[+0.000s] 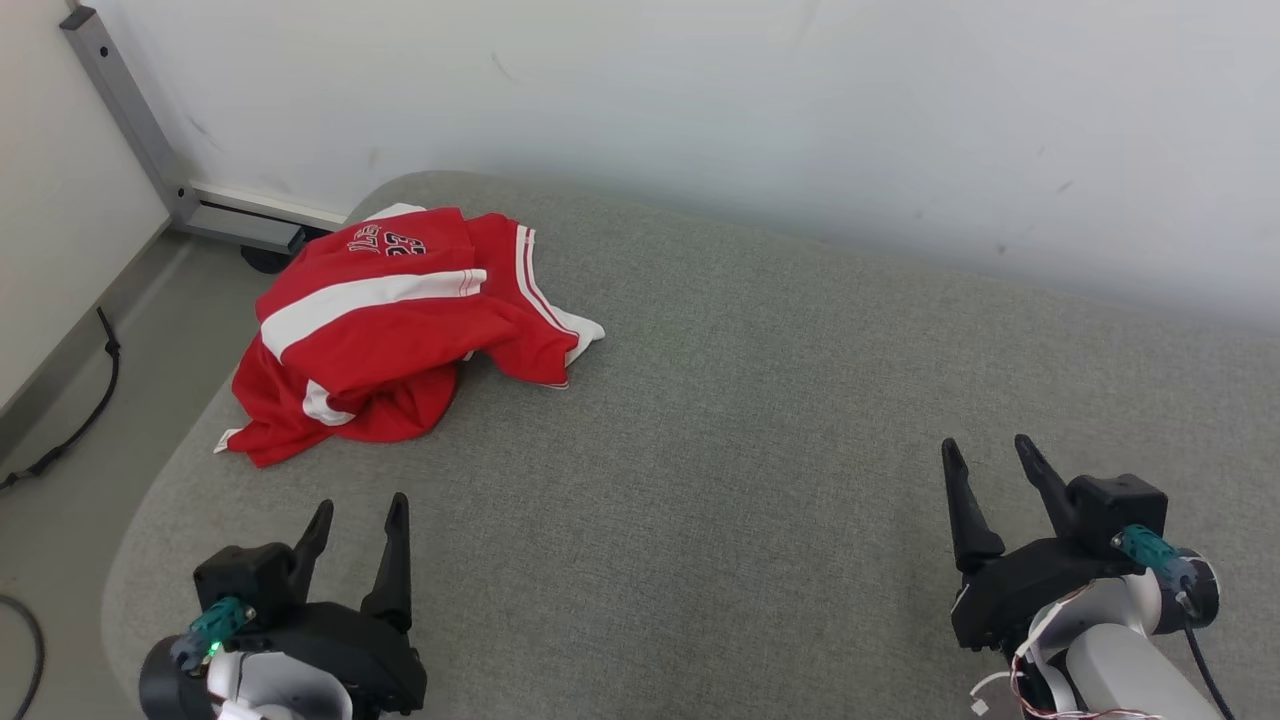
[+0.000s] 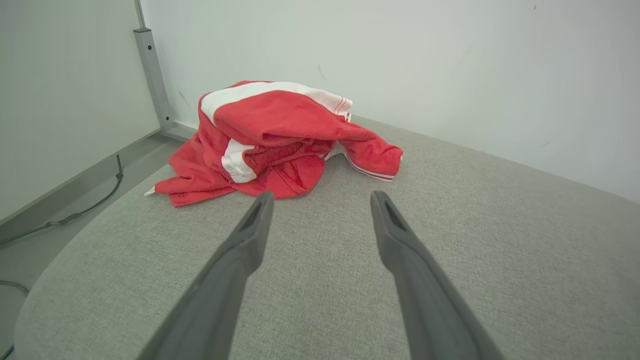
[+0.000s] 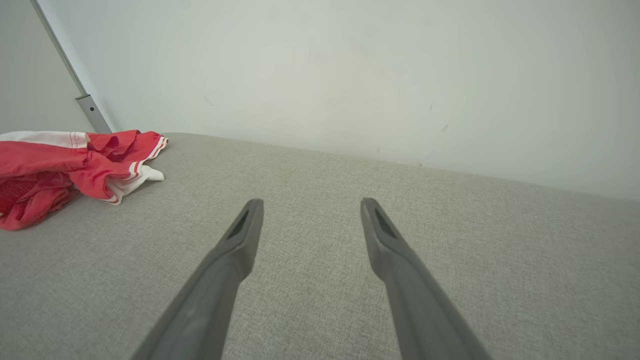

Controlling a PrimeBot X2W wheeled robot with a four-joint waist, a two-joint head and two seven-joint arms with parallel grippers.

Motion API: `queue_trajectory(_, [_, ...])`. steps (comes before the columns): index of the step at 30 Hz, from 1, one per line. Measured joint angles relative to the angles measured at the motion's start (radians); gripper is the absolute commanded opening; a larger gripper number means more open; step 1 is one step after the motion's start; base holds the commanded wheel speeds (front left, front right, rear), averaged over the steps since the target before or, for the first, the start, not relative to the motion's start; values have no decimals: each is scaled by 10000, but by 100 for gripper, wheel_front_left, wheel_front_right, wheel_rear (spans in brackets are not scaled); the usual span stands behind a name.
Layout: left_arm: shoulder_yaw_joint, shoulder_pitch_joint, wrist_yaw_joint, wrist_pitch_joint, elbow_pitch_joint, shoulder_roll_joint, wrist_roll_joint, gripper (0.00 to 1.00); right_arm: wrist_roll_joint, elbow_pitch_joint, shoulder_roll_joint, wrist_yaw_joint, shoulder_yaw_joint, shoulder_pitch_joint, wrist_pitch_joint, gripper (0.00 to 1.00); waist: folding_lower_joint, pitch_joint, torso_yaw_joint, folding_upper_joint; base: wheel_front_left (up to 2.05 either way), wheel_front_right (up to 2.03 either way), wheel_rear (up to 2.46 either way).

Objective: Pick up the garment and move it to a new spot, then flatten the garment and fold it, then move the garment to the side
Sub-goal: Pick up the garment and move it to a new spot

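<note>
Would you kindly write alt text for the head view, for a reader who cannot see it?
A crumpled red garment with white stripes lies at the far left of a grey fabric surface, near its rounded edge. The left pincer and right pincer sit open and empty at the lower corners, clear of the garment.

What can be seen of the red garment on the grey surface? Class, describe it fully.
The garment is red with broad white bands, thin striped trim and white lettering with numerals near its far edge. It looks like smooth sports fabric. It lies crumpled in a loose heap near the far left corner of the grey padded surface, resting on that alone. The open left pincer stands short of it; the open right pincer is well off to the side.
</note>
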Motion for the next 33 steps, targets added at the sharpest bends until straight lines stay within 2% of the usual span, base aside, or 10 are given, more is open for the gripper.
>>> queue_trajectory(3, [-48,-134,-113,441,46,-224,-382,100,-2,-460,-113,0,-318,104,-4,100,0,117,-11,-1,0,0,0])
queue_trajectory(8, [-98,-1419,-198,1319,107,-431,-573,100,-309,-1354,-786,0,-813,797,0,100,0,408,58,-1,0,0,0])
queue_trajectory(17, [186,-3810,-119,3231,966,330,-257,100,-986,-3427,-1358,0,-1231,1098,462,100,1,1385,89,0,0,0,0])
queue_trajectory(21, [-59,-4580,-96,4004,1440,796,466,100,-1183,-4230,-1496,0,-1365,1163,823,100,1,1912,-6,0,0,0,0])
queue_trajectory(29, [-23,-5474,-81,5265,2232,941,811,100,-1507,-5590,-1845,0,-1705,1226,1540,100,2,3024,-319,0,0,0,0])
queue_trajectory(33, [19,-5710,-10,5655,2554,988,895,100,-1524,-5831,-1906,0,-1866,1156,1778,100,2,3429,-465,0,0,0,0])
